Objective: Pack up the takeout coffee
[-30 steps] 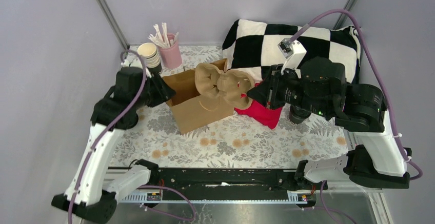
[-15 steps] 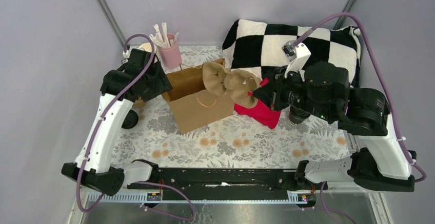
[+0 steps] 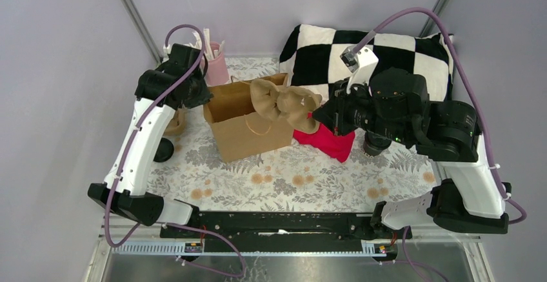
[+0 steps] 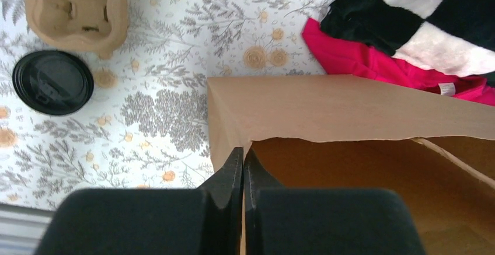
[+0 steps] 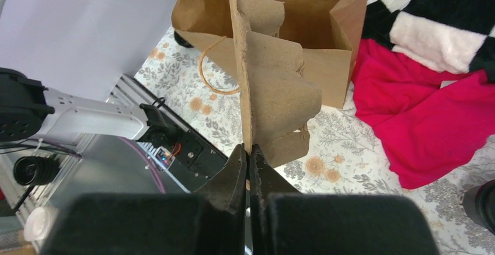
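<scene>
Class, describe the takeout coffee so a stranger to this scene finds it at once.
Start at the brown paper bag standing open in the middle of the flowered table. On the table to its right, by the red cloth, sits the takeout coffee. Its upright dark cup sets it apart from the loose black lid left of the bag.

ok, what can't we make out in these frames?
- Coffee: left wrist doesn't show it; top view, the right arm covers part; right wrist, clipped at the corner.
- Bag inside: top view, the carrier covers much of the mouth; wrist views show only part.
</scene>
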### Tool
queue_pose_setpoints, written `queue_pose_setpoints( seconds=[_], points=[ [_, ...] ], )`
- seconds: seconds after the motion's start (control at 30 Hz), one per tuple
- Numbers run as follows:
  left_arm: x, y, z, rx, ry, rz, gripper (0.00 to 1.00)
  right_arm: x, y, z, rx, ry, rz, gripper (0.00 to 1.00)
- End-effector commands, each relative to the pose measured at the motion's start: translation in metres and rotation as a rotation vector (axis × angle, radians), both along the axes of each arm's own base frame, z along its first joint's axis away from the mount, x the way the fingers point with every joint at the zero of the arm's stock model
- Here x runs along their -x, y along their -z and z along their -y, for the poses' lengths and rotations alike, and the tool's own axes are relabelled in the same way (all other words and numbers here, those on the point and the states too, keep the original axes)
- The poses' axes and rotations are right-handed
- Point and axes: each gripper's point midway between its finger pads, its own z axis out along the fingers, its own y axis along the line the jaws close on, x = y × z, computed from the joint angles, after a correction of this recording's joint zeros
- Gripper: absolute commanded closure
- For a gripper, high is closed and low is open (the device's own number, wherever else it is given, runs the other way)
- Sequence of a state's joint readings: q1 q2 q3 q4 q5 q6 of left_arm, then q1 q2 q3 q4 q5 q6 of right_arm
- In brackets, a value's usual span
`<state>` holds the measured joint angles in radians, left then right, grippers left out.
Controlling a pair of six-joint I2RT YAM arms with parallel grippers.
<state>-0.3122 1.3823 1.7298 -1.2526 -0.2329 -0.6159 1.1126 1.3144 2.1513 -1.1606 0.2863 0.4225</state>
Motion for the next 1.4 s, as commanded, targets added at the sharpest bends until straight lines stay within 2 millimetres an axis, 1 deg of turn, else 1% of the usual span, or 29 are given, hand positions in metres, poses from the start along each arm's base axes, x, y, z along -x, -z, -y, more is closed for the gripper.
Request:
queue_pose_setpoints(
  seconds=[0.0,0.1,0.2,0.3,0.33,0.4,0.5,0.57,0.67,0.7,0.77,0.93,1.03,1.1,1.13,1.17,1.23,1.3,1.33,1.37],
  points=[
    [-0.013,-0.039,0.008,-0.002,0.087,0.156,1.0,0.018,-0.001,-0.003,-0.063,-0.051,-0.072,1.0],
    [-0.013,-0.05,0.021,0.047,0.149,0.233,1.0,0.031,0.015,-0.015,-0.07,-0.094,-0.18,1.0],
    [-0.006,-0.053,0.031,0.102,0.191,0.279,1.0,0.032,0.025,-0.019,-0.081,-0.06,-0.244,1.0],
    [0.005,-0.051,0.036,0.148,0.214,0.313,1.0,0.029,0.031,-0.026,-0.099,-0.045,-0.264,1.0],
    [0.009,-0.047,0.036,0.155,0.217,0.315,1.0,0.028,0.029,-0.027,-0.114,-0.032,-0.273,1.0],
    [0.015,-0.049,0.036,0.167,0.222,0.338,1.0,0.026,0.022,-0.028,-0.15,0.001,-0.288,1.0],
    [0.023,-0.051,0.036,0.186,0.237,0.378,1.0,0.021,0.018,-0.025,-0.19,0.07,-0.32,1.0],
    [0.027,-0.05,0.037,0.199,0.245,0.397,1.0,0.02,0.006,-0.029,-0.243,0.076,-0.331,1.0],
    [0.03,-0.046,0.034,0.193,0.237,0.401,1.0,0.019,-0.018,-0.033,-0.319,0.072,-0.336,1.0],
    [0.031,-0.044,0.033,0.19,0.237,0.401,1.0,0.019,-0.021,-0.034,-0.32,0.074,-0.338,1.0],
    [0.033,-0.042,0.032,0.193,0.234,0.403,1.0,0.019,-0.015,-0.037,-0.295,0.077,-0.355,1.0],
    [0.035,-0.042,0.033,0.206,0.233,0.409,1.0,0.022,0.014,-0.055,-0.215,0.006,-0.376,1.0],
    [0.035,-0.044,0.032,0.219,0.211,0.413,1.0,0.023,0.023,-0.059,-0.164,-0.062,-0.333,1.0],
    [0.035,-0.042,0.032,0.228,0.204,0.407,1.0,0.026,0.028,-0.061,-0.124,-0.137,-0.278,1.0],
    [0.036,-0.041,0.033,0.233,0.205,0.401,1.0,0.026,0.031,-0.059,-0.107,-0.15,-0.256,1.0],
    [0.037,-0.04,0.034,0.238,0.206,0.398,1.0,0.022,0.035,-0.054,-0.082,-0.127,-0.243,1.0],
    [0.038,-0.039,0.035,0.242,0.209,0.396,1.0,0.009,0.044,-0.041,-0.019,-0.022,-0.234,1.0],
    [0.039,-0.038,0.034,0.236,0.215,0.396,1.0,0.0,0.048,-0.026,0.046,0.075,-0.238,1.0],
    [0.039,-0.038,0.034,0.236,0.216,0.396,1.0,-0.005,0.053,-0.021,0.08,0.117,-0.244,1.0],
    [0.04,-0.039,0.033,0.235,0.214,0.397,1.0,-0.008,0.047,-0.019,0.079,0.137,-0.232,1.0]
  ],
)
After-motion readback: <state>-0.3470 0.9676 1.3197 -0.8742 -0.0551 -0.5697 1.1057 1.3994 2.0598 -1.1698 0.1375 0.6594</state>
